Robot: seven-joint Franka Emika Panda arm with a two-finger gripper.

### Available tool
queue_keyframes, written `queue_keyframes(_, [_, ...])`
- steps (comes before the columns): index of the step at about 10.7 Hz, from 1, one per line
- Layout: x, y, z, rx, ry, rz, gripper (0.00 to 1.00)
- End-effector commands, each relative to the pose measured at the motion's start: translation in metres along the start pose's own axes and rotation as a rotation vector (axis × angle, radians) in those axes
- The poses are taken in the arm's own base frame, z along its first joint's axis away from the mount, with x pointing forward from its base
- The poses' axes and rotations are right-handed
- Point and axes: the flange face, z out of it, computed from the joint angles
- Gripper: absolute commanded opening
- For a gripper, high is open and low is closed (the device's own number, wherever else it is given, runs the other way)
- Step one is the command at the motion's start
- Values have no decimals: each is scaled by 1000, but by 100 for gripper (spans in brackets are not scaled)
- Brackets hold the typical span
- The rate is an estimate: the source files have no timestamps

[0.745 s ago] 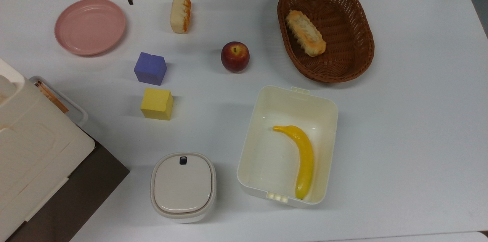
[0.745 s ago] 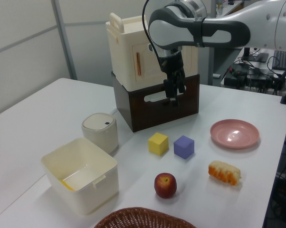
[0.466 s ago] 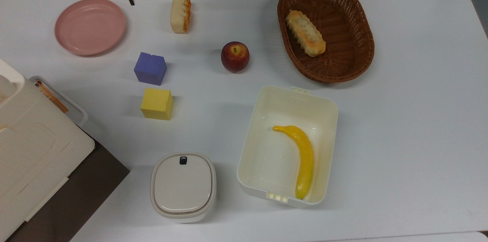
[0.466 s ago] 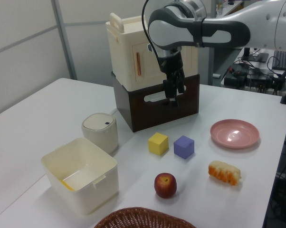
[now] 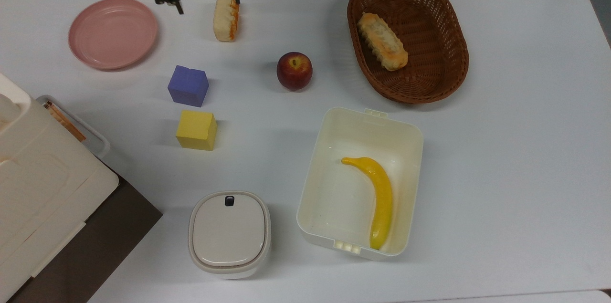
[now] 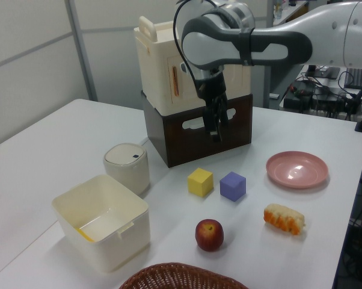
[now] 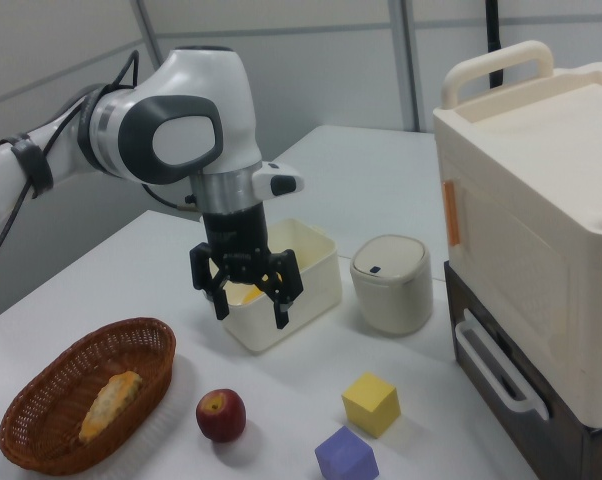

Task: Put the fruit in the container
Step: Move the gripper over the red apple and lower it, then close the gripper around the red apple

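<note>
Fingers (image 7: 280, 312) spread wide, holding nothing; gripper (image 7: 249, 307) hangs above table (image 5: 501, 160), apart from all objects. Apple (image 5: 294, 71) upright on table, between purple cube (image 5: 188, 85) and wicker basket (image 5: 410, 36) in top view. Cream tub (image 5: 319, 169) just below apple in top view, not touching it; banana (image 5: 377, 198) lies inside tub.

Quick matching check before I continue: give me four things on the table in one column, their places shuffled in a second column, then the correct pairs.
Things:
1. apple
2. banana
3. pastry
4. gripper

Places:
A. inside the cream tub
B. in the wicker basket
C. on the bare table, between basket and purple cube
D. raised above the table, open and empty

Pairs: 1-C, 2-A, 3-B, 4-D
</note>
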Motion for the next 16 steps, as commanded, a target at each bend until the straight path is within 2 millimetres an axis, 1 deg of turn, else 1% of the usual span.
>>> queue_keyframes(1, [21,-40,29,7,-44,-50,100])
queue_keyframes(3, [37,-66,57,8,-108,-93,100])
queue_keyframes(4, [41,-76,67,8,-131,-106,100])
queue_keyframes(6, [54,-96,99,7,-193,-136,100])
queue_keyframes(7, [59,-103,111,5,-217,-138,100])
queue_keyframes(9, [73,-117,144,-12,-275,-84,100])
queue_keyframes(10, [78,-123,155,-19,-291,-71,100])
queue_keyframes(11, [82,-125,168,-20,-309,-71,100])
queue_keyframes(13, [91,-146,195,-24,-351,-74,100])
queue_keyframes(15, [98,-150,207,-33,-347,-53,100])
queue_keyframes(16, [102,-162,216,-45,-345,-59,100])
